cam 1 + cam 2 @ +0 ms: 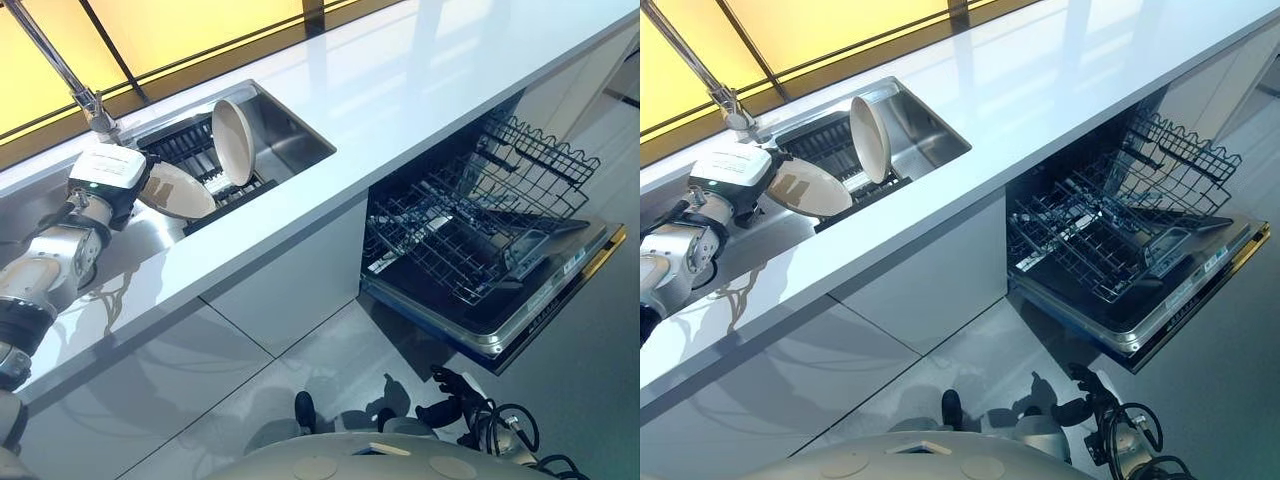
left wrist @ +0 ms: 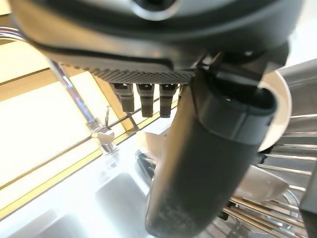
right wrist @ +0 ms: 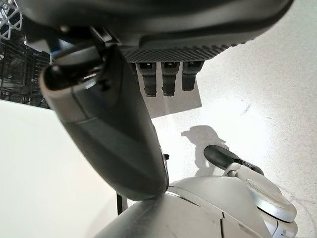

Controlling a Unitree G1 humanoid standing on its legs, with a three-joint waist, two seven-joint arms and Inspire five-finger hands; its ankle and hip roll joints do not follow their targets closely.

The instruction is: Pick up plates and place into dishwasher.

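Two cream plates are in the black rack [image 1: 195, 150] inside the sink [image 1: 295, 140]. One plate [image 1: 232, 140] stands upright. The other plate [image 1: 180, 190] leans over at a tilt, and its left edge meets my left hand [image 1: 105, 178]. In the left wrist view that hand's fingers [image 2: 143, 101] are straight and its thumb [image 2: 208, 163] crosses in front of the tilted plate [image 2: 262, 183]; nothing lies between them. My right hand [image 1: 455, 392] hangs low over the floor, fingers [image 3: 166, 79] relaxed and empty.
The dishwasher stands open to the right under the white counter [image 1: 420, 90], its door [image 1: 530, 320] down, lower wire rack [image 1: 450, 245] pulled out, upper rack [image 1: 545, 160] behind. A chrome faucet [image 1: 60, 70] rises beside the sink. Grey floor lies before the cabinets.
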